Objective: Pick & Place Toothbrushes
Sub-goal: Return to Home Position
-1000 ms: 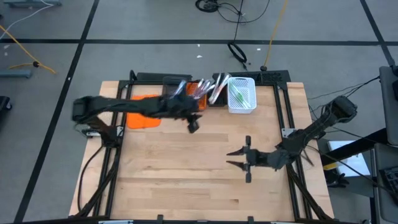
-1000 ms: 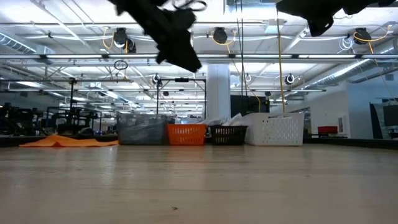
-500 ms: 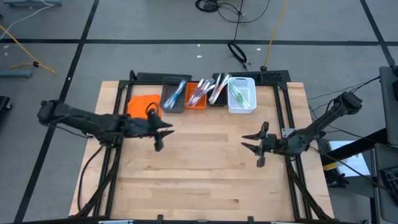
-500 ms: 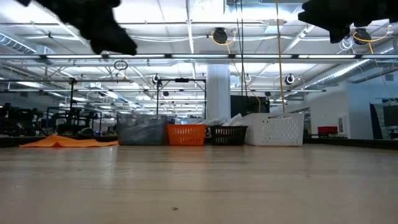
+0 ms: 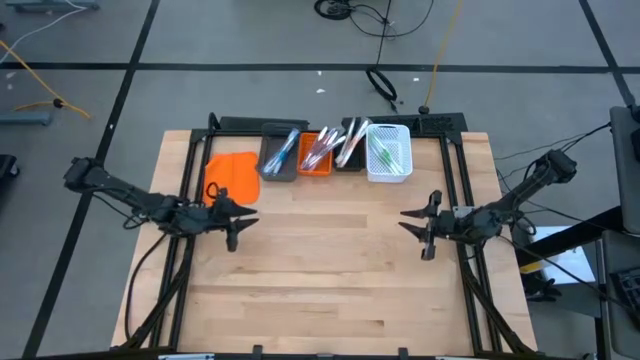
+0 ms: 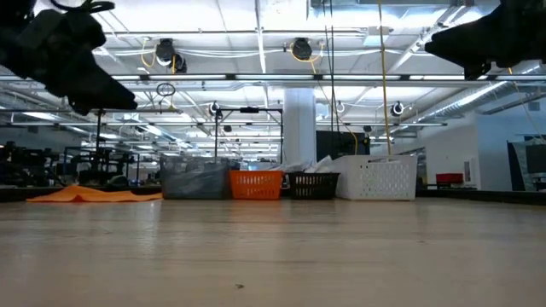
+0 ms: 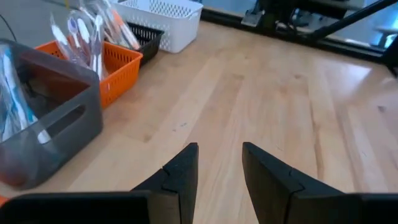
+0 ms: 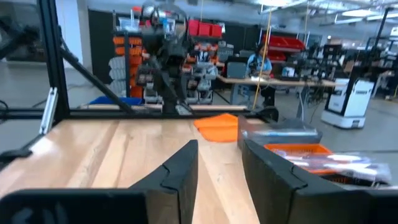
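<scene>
Fingers apart on both sides: left gripper (image 5: 250,216) spread with bare wood in the gap in its wrist view, right gripper (image 5: 405,222) spread the same way in its own.

Gathered in four bins, the toothbrushes (image 5: 285,150): blue-marked in the grey bin (image 6: 194,181), pink and red in the orange bin (image 6: 256,183), pale ones leaning out of the black bin (image 6: 311,185), green in the white mesh bin (image 6: 380,179). Ranged side by side in that order, from nine o'clock toward three o'clock, close together along the twelve o'clock edge of the table (image 5: 330,270).

Just at nine o'clock of the grey bin, flat on the wood, an orange sheet (image 5: 232,178).

Well apart from the bins, toward six o'clock, the two grippers. Left one near the table's nine o'clock edge, just at six o'clock of the orange sheet, pointing toward three. Right one near the three o'clock edge, pointing toward nine. Facing each other across bare boards. Seen level from the tabletop, both hanging high over the wood as dark shapes, left at the upper nine o'clock side, right at the upper three o'clock side.

Around the boards, a black frame (image 5: 450,170). Beyond it at twelve o'clock, grey floor with loose cables (image 5: 383,85).
</scene>
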Robot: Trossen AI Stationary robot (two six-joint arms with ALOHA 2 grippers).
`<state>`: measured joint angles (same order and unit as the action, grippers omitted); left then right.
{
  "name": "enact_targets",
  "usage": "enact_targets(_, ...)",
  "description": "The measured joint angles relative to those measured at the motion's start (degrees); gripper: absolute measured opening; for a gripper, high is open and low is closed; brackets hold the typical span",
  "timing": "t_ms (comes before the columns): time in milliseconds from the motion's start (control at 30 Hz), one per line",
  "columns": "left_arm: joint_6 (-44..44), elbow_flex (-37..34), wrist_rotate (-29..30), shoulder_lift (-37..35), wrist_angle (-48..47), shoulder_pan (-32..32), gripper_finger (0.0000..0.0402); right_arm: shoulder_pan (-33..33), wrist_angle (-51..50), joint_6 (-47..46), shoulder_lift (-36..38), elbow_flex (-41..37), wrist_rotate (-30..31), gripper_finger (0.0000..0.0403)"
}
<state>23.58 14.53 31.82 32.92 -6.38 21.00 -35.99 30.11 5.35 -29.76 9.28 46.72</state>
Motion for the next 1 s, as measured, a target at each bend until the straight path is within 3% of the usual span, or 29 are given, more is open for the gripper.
enact_targets(300, -3.92, -7.26, 3.74, -8.32, 6.46, 3.51, 0.0124, -0.07, -1.09, 4.95, 5.94, -0.88, -0.31, 0.0116)
enact_targets(533, -3.19, -12.85, 3.57, -14.06, 7.93, 4.64, 0.0124, -0.13, -3.21, -1.34, 6.80, -0.88, -0.31, 0.0116)
enact_targets(667, -9.96, -13.86, 0.17, -14.80, 11.33, 5.06, 0.0124, -0.13, -2.93, -1.61, 6.73, -0.88, -0.42, 0.0116)
enact_targets(800, -12.02, -13.82, 4.40, -14.92, 10.87, 4.91, 0.0124, -0.13, -2.78, -1.56, 6.73, -0.88, -0.39, 0.0116)
enact_targets(1000, -11.46, -13.82, 4.30, -14.83, 11.17, 4.91, 0.0124, -0.13, -2.65, -1.52, 6.62, -0.88, -0.35, 0.0116)
